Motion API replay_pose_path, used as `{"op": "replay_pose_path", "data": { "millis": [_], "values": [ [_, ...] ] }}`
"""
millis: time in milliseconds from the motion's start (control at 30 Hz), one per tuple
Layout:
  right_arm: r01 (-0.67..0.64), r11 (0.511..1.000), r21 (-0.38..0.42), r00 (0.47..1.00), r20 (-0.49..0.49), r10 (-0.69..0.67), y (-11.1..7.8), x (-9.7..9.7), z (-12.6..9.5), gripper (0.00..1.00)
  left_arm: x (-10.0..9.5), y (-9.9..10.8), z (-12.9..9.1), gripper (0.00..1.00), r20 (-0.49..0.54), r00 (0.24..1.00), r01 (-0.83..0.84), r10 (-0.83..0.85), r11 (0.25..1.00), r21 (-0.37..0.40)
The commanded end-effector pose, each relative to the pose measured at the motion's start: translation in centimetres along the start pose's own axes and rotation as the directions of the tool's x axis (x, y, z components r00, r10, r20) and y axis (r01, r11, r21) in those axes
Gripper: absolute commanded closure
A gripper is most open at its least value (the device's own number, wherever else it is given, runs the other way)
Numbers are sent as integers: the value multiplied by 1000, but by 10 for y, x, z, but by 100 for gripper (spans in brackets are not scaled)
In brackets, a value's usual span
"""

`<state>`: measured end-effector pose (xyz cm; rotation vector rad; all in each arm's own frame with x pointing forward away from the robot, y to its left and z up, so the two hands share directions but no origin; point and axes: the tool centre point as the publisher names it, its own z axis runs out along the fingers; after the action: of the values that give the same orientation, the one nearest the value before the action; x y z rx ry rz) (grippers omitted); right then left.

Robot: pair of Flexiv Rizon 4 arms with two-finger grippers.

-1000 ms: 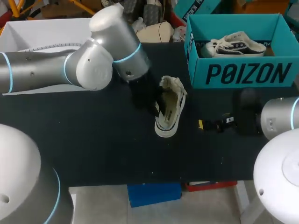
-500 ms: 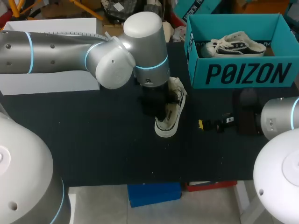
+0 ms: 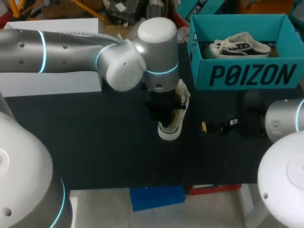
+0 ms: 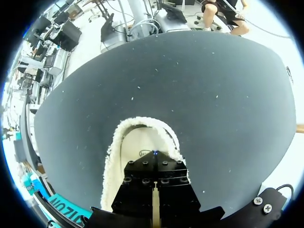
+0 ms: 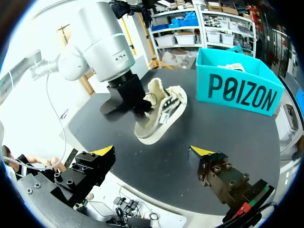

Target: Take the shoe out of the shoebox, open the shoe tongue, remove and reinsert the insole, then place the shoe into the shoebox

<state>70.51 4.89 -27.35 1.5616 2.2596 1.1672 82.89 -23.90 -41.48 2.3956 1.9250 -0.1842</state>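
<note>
White sneaker (image 3: pixel 175 124) lies on the dark bench (image 3: pixel 85 142), near the teal shoebox (image 3: pixel 247 75). Left tool (image 4: pixel 156 203), fingers pressed together, sits right at its opening; right tool (image 5: pixel 152 153) hangs spread, well apart from it

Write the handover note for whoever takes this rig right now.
Left gripper: fingers together, down in the shoe opening; whether they pinch anything is hidden.
Right gripper: open, empty, apart from the shoe.
Shoe lies on the table in front of the teal shoebox, which holds a second shoe.
Done: shoe out, tongue looks open.
Left: insole lies inside; remove, reinsert, box the shoe.
</note>
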Motion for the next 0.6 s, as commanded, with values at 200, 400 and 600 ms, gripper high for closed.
{"op": "replay_pose_path", "data": {
  "millis": [200, 400, 600],
  "values": [
    [-1, 1000, -3, 1000, -2, 1, -2, 0, 1, 0, 1, 5, -52, 100, 343, 921, 145, -186, 979, 142],
    [-1, 1000, -3, 1000, -2, 1, -2, 0, 1, 0, 7, 19, -99, 100, 515, 785, 277, -345, 939, 206],
    [-1, 1000, -3, 1000, -2, 1, -2, 0, 1, 0, 14, 41, -122, 100, 604, 556, 490, -570, 813, 316]
  ]
}}
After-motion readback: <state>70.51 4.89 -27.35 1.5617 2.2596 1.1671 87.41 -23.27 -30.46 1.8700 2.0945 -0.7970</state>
